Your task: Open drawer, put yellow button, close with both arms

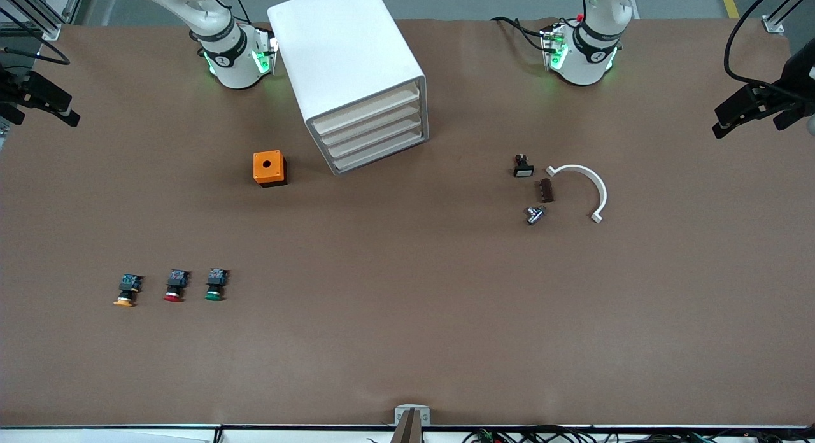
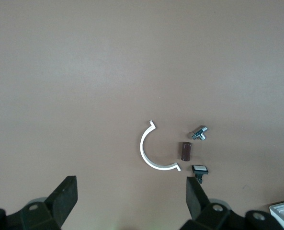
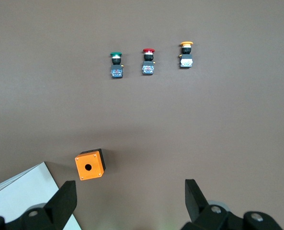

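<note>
Lowest in the front view, at its lower left, three push buttons lie in a row: the yellow button [image 1: 126,290] [image 3: 185,53] at the row's end, the red button [image 1: 175,285] [image 3: 148,61] beside it, then the green button [image 1: 216,284] [image 3: 116,64]. They are small, so little more than cap colour and a dark body with a blue end can be made out.

Higher up, right of centre, a cluster of small parts lies near a white curved bracket [image 1: 589,185] [image 2: 149,155]: a metal fitting [image 1: 535,214] [image 2: 199,132], a brown block [image 1: 547,191] [image 2: 186,151] and a black switch [image 1: 523,167] [image 2: 199,169].

At upper left of centre an orange box [image 1: 269,168] [image 3: 89,164] with a round hole in its top stands just beside the white cabinet [image 1: 353,70] [image 3: 22,196]. The drawer [image 1: 369,111], the topmost of four, sits flush and closed.

The arms are cut off: only the bases show along the top edge, and dark shapes at the side edges are hard to read. The left gripper [image 2: 132,201] hangs over bare table near the bracket, fingers spread wide, holding nothing. The right gripper [image 3: 130,201] hangs near the orange box, equally spread and empty.
</note>
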Robot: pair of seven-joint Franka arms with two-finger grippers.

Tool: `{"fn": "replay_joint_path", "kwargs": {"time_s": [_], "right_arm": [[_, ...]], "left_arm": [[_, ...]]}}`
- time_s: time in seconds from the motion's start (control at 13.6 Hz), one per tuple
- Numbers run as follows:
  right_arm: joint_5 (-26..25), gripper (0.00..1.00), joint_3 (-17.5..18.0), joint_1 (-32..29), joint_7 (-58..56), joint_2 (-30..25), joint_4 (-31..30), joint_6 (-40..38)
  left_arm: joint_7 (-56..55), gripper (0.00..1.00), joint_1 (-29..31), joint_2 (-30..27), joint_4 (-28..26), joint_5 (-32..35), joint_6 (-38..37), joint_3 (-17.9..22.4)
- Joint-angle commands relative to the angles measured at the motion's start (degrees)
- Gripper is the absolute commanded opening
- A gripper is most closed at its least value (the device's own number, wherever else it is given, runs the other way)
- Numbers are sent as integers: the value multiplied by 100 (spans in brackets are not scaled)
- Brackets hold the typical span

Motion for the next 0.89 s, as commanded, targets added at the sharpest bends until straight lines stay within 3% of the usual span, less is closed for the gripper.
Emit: {"fn": "replay_joint_path", "kwargs": {"time_s": [0.0, 0.59, 0.81], "right_arm": [[-82, 100, 30, 7, 114, -165, -154, 61], [-82, 100, 21, -2, 105, -157, -154, 43], [-82, 100, 21, -10, 105, -148, -136, 43]], "left_arm": [[41, 100, 47, 58, 178, 80, -121, -49], [-63, 100, -32, 514, 117, 62, -69, -119], [-344, 100, -32, 594, -312, -17, 439, -390]]}}
